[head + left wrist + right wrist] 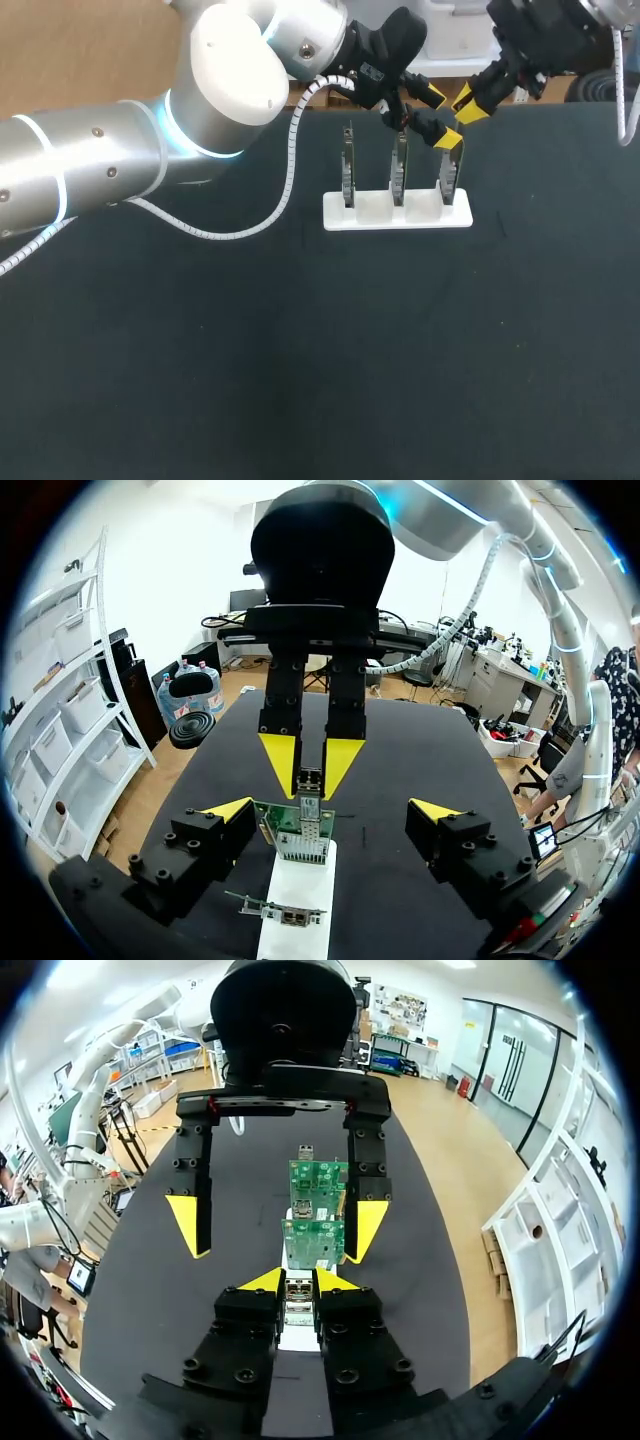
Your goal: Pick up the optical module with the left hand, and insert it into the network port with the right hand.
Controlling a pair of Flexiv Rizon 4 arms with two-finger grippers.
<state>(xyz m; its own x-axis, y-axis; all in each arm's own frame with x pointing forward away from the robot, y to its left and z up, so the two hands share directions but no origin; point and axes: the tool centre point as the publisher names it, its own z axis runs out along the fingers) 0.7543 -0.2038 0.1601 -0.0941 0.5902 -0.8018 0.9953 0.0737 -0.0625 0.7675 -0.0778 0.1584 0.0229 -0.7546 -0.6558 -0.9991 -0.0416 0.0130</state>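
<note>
Right tool [298, 1282] pinching optical module [310, 780] above circuit board [293, 832], left tool [332, 809] spread wide (board between its fingers)

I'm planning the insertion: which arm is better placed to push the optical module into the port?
Right. The right end effector is shut on the optical module, just above the circuit board. The left end effector is open and empty.
</note>
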